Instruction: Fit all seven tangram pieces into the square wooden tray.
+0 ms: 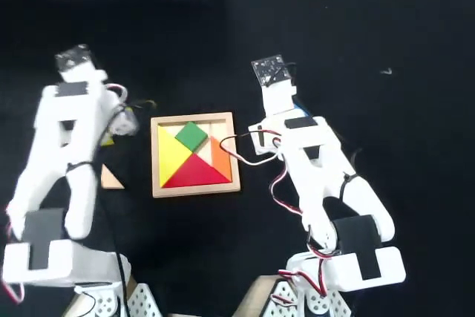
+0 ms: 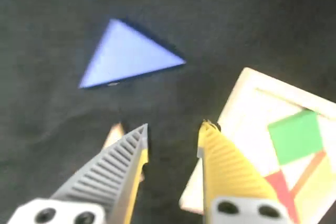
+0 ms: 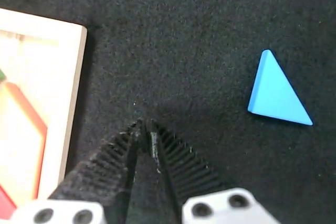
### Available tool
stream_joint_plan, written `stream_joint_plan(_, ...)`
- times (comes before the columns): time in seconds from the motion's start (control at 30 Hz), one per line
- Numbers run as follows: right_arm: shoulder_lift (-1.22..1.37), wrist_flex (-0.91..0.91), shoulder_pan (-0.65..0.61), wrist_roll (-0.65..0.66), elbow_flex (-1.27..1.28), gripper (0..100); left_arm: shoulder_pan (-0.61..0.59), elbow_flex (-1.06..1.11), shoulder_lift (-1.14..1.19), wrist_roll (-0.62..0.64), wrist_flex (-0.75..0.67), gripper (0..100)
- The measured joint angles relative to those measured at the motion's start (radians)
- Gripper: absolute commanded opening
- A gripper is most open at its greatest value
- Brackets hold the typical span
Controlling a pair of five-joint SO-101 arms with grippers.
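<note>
The left arm's (image 1: 65, 155) jaws, one grey and one yellow, stand apart with nothing between them but the black surface (image 1: 386, 146). They hang just off a corner of the tray (image 2: 231, 103), and the yellow one hides part of its rim. Farther out a purplish-blue triangle (image 2: 126, 56) lies flat on the surface, apart from the tray.

The right arm's (image 1: 315, 165) jaws are black, ridged and pressed together, holding nothing. They sit above the bare surface between the tray's edge and a light blue triangle (image 3: 275, 93), which lies flat, clear of both.

From above, the square wooden tray sits between the two arms. It holds a green square (image 1: 191, 136) on the side farthest from the arm bases, a yellow triangle (image 1: 171, 157) toward the left arm, a red triangle (image 1: 197, 174) on the near side and an orange piece (image 1: 221, 155) toward the right arm. Bare wood shows beside the green square. A tan triangle (image 1: 111, 178) lies outside the tray, next to the left arm.
</note>
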Motion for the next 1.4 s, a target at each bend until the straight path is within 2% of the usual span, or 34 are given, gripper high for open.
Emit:
stream_joint_plan(0.23, 0.0, 0.0, 0.0, 0.0, 0.0, 1.1, -0.195, -0.032, -0.281, -0.219, 0.292, 16)
stream_joint_plan(0.33, 0.0, 0.0, 0.0, 0.0, 0.0, 1.1, -0.247, 0.08, -0.384, -0.292, 0.308, 16)
stream_joint_plan(0.47, 0.0, 0.0, 0.0, 0.0, 0.0, 1.1, -0.256, 0.284, -0.391, -0.304, 0.245, 16)
stream_joint_plan(0.57, 0.0, 0.0, 0.0, 0.0, 0.0, 1.1, -0.249, 0.373, -0.339, -0.23, 0.17, 19)
stream_joint_plan(0.7, 0.0, 0.0, 0.0, 0.0, 0.0, 1.1, -0.229, 0.382, -0.247, -0.1, 0.103, 25)
stream_joint_plan(0.93, 0.0, 0.0, 0.0, 0.0, 0.0, 1.3, -0.184, 0.39, -0.178, 0.253, -0.071, 25)
stream_joint_plan(1.4, 0.0, 0.0, 0.0, 0.0, 0.0, 1.4, -0.155, 0.491, -0.172, 0.293, -0.195, 25)
